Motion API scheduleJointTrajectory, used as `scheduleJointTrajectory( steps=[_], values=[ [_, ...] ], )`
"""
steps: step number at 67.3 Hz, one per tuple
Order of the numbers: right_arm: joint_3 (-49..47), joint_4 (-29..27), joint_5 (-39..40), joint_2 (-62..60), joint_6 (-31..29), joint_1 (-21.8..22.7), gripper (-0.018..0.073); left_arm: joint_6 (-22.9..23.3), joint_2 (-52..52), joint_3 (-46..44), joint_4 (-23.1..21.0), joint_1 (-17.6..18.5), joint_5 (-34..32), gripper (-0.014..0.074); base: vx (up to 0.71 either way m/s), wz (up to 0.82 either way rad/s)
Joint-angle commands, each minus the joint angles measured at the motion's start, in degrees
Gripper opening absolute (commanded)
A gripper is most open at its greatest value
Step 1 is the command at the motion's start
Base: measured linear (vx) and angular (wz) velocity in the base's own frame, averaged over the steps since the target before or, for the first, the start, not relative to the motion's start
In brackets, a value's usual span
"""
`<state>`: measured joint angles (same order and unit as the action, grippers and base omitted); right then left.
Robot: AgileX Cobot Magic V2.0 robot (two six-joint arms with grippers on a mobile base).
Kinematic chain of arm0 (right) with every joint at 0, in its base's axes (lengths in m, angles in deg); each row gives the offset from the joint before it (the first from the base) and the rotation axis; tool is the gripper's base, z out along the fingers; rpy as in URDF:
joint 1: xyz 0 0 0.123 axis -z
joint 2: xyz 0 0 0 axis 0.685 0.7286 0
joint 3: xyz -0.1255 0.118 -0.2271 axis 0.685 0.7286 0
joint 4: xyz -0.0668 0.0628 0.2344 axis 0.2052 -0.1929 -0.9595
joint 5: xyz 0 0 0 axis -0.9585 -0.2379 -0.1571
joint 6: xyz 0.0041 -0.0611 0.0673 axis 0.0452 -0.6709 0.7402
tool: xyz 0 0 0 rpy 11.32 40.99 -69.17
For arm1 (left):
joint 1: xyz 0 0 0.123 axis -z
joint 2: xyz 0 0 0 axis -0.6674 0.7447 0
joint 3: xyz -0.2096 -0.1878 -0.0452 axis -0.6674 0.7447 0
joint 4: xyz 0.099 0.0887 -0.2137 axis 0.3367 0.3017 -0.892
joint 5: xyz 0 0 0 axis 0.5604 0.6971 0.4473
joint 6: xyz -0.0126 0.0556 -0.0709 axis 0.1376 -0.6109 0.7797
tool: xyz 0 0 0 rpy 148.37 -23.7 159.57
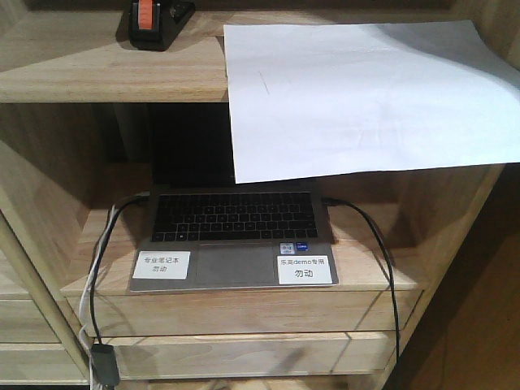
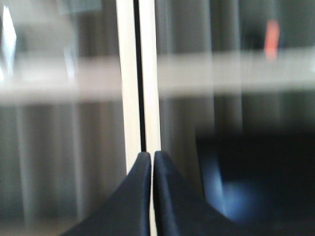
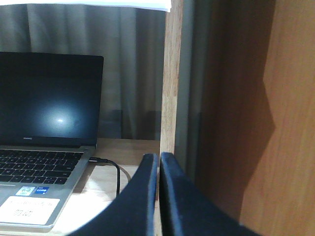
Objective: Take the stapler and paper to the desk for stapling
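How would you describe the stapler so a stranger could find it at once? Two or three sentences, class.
Find the light-wood shelf unit and look at its upper shelf, above the open laptop. Left of the big white paper overhanging the shelf edge sits the stapler. It alone is small and black, with an orange-red end.

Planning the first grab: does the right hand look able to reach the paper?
Probably yes: the paper overhangs the shelf edge with nothing on it; the right hand, shut, sits below it and must open.
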<state>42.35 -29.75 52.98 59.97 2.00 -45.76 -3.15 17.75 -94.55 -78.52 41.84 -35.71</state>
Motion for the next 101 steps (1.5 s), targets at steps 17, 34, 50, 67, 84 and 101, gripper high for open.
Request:
scheduleJointTrajectory(
  steps=[17,34,50,67,84,101],
  values=[
    [0.2,0.3,4.2,-0.8,0.0,0.3,-0.0009,0.8,16.2,-19.0,-0.7,0.0,10.3,-0.0006,0.0,0.0],
    [0.2,0.3,4.2,-0.8,0.0,0.3,-0.0009,0.8,22.1,-23.2,-3.1,0.0,15.3,-0.0006,0.0,0.0],
    [0.2,0.3,4.2,-0.8,0.0,0.3,-0.0009,0.8,22.1,-23.2,-3.1,0.0,14.3,-0.0006,0.0,0.0],
    [0.2,0.3,4.2,-0.8,0.0,0.3,-0.0009,1.1,22.1,-23.2,-3.1,0.0,11.8,0.0093,0.0,0.0],
    [0.2,0.3,4.2,-0.8,0.0,0.3,-0.0009,1.1,22.1,-23.2,-3.1,0.0,10.3,0.0432,0.0,0.0],
    [0.2,0.3,4.2,-0.8,0.0,0.3,-0.0009,1.1,22.1,-23.2,-3.1,0.0,10.3,0.0569,0.0,0.0]
  ],
)
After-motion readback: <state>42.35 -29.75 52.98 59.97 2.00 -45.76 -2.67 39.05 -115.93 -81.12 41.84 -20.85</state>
